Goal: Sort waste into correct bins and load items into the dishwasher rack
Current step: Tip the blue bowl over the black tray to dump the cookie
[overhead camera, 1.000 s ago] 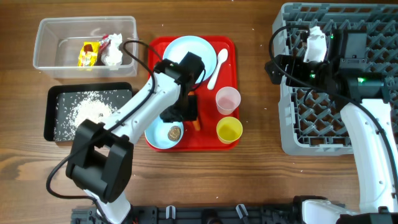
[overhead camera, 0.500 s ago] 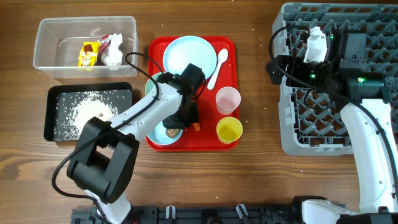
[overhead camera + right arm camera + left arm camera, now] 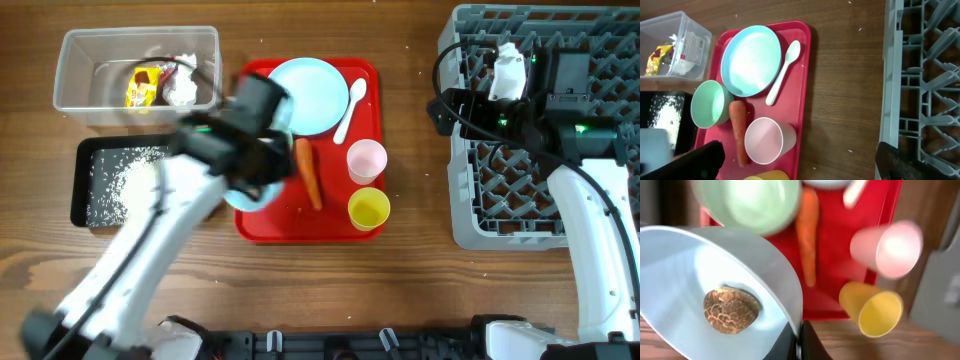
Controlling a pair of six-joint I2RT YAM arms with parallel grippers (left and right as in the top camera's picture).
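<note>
My left gripper (image 3: 800, 341) is shut on the rim of a pale-blue bowl (image 3: 685, 275) that holds a round brown lump (image 3: 730, 310). It is lifted over the left edge of the red tray (image 3: 340, 222), blurred in the overhead view (image 3: 258, 162). On the tray lie an orange carrot (image 3: 308, 172), a pale-blue plate (image 3: 305, 95), a white spoon (image 3: 350, 105), a pink cup (image 3: 366, 160), a yellow cup (image 3: 368, 208) and a green bowl (image 3: 710, 104). My right gripper (image 3: 800, 161) is open and empty at the left edge of the grey rack (image 3: 560, 200).
A clear tub (image 3: 90, 60) at the back left holds yellow and red-white wrappers and white tissue. A black tray (image 3: 85, 200) in front of it holds white rice. My left arm crosses the table's front left.
My left arm has lifted the bowl with the brown lump off the tray and swung it left. The carrot now lies uncovered. The right arm has not moved.
</note>
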